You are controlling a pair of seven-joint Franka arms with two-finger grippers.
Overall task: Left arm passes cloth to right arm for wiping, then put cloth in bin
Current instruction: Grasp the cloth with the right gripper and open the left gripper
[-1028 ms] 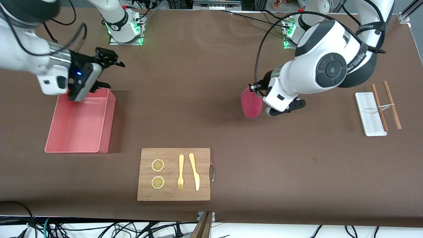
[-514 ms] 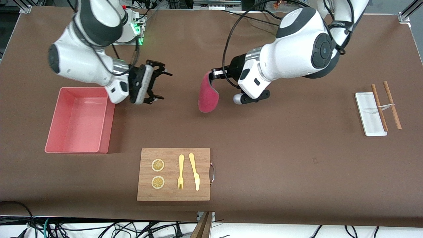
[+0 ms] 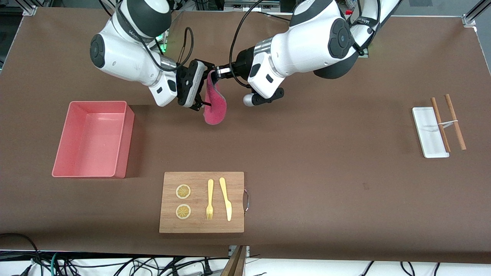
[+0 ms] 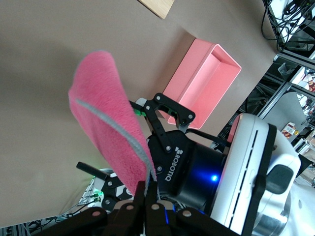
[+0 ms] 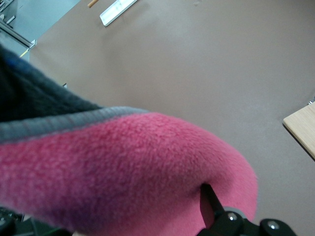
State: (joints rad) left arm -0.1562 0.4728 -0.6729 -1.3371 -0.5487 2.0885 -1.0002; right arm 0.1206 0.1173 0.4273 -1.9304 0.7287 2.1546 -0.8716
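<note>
The crimson-pink cloth (image 3: 215, 105) hangs in the air over the bare table between the two arms' bases. My left gripper (image 3: 215, 73) is shut on its upper edge; in the left wrist view the fingertips (image 4: 150, 189) pinch the cloth (image 4: 106, 128). My right gripper (image 3: 204, 86) stands open with the cloth between its spread fingers. In the right wrist view the cloth (image 5: 123, 167) fills the space between the jaws and only one black finger (image 5: 212, 204) shows. The salmon-pink bin (image 3: 61, 145) sits empty toward the right arm's end.
A wooden board (image 3: 238, 180) with two lemon slices, a fork and a knife lies near the front camera. A small white tray (image 3: 424, 126) with brown chopsticks (image 3: 455, 122) sits toward the left arm's end.
The left arm carried the cloth toward the right arm's end. The right arm left the bin and swung in, and its open fingers now straddle the hanging cloth.
</note>
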